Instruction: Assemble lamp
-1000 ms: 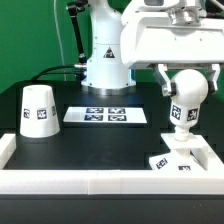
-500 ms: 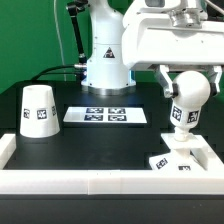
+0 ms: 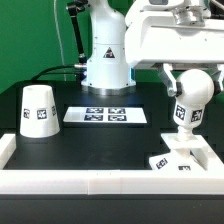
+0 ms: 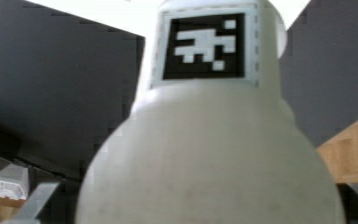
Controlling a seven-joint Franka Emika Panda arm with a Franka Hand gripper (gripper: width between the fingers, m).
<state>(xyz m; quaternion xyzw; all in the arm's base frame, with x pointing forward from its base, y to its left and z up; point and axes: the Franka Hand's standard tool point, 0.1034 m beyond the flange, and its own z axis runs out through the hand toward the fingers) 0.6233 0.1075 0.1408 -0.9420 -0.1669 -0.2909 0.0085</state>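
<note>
My gripper (image 3: 192,80) is shut on the round white bulb (image 3: 192,92), one finger on each side of its round head. The bulb hangs neck down, slightly tilted, with a tag on its neck. Its lower end is right over the raised socket of the flat square base (image 3: 180,158), which lies at the exterior view's right front. I cannot tell whether they touch. The cone shade (image 3: 38,110) stands alone at the exterior view's left. In the wrist view the bulb (image 4: 202,130) fills the picture between my gripper (image 4: 202,205) fingers.
The marker board (image 3: 107,115) lies flat in the middle of the black table. A white raised rim (image 3: 90,182) runs along the table's front and sides. The robot's white base column (image 3: 105,60) stands behind the marker board.
The gripper and the bulb have shifted slightly toward the exterior view's right. The shade and the base have not moved.
</note>
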